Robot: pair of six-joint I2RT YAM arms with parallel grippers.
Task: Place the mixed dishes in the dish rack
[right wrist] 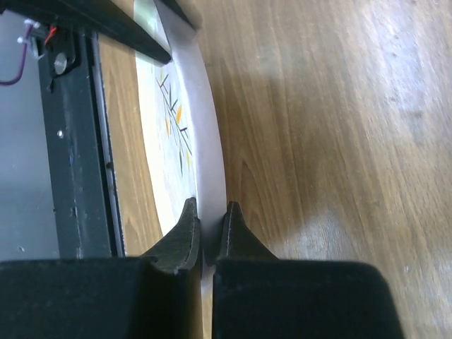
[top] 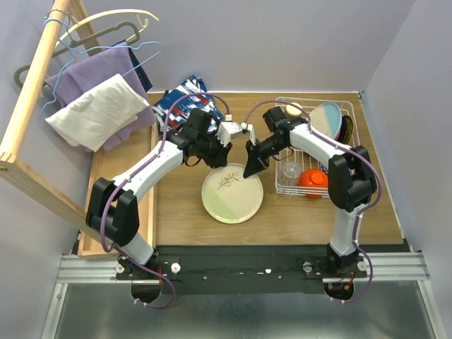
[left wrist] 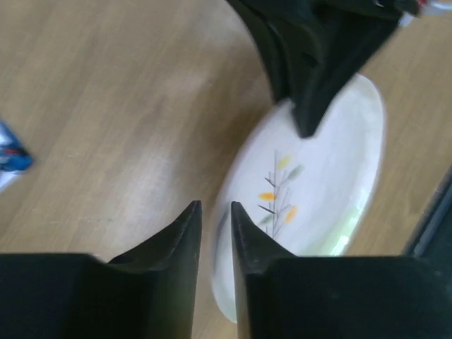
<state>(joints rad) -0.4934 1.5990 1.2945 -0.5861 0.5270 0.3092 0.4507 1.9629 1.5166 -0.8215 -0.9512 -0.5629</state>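
Observation:
A large pale plate with a sprig is held above the wooden table in front of the arms. My right gripper is shut on its far rim; in the right wrist view the white rim runs between the right gripper's two fingertips. My left gripper hovers just left of it, jaws a narrow gap apart and holding nothing; the left wrist view has the plate beyond the left gripper. The white wire dish rack at the right holds a pale blue-cream plate, a dark plate, an orange-red bowl and a clear glass.
A blue-red-white patterned cloth lies at the back of the table behind the left arm. Wire hangers and clothes hang from a wooden rail at the left. The black mounting rail runs along the near edge.

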